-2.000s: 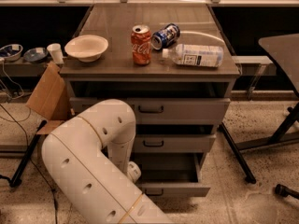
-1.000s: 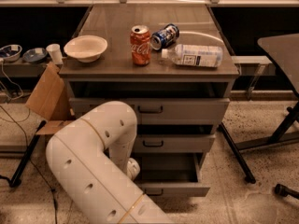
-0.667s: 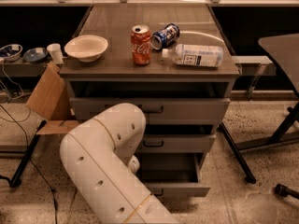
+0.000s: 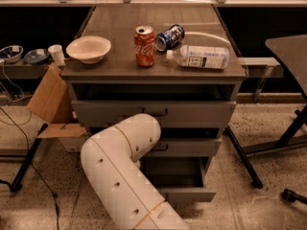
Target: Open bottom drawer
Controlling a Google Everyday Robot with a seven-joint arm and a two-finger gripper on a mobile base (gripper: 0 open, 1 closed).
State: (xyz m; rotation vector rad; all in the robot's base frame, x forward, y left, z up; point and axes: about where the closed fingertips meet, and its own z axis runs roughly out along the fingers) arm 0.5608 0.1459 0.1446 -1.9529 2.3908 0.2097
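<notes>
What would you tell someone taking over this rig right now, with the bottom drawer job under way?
Claw: not visible. It is hidden behind the white arm, whose elbow sits in front of the left part of the drawer fronts.
Bottom drawer: pulled out from the cabinet, with its plain grey inside showing. Its handle is hidden by the arm.
Middle drawer and top drawer: stacked above it.
Done: the bottom drawer looks open.
Left: probably only to check that the claw is free of the handle, then back the arm away.
</notes>
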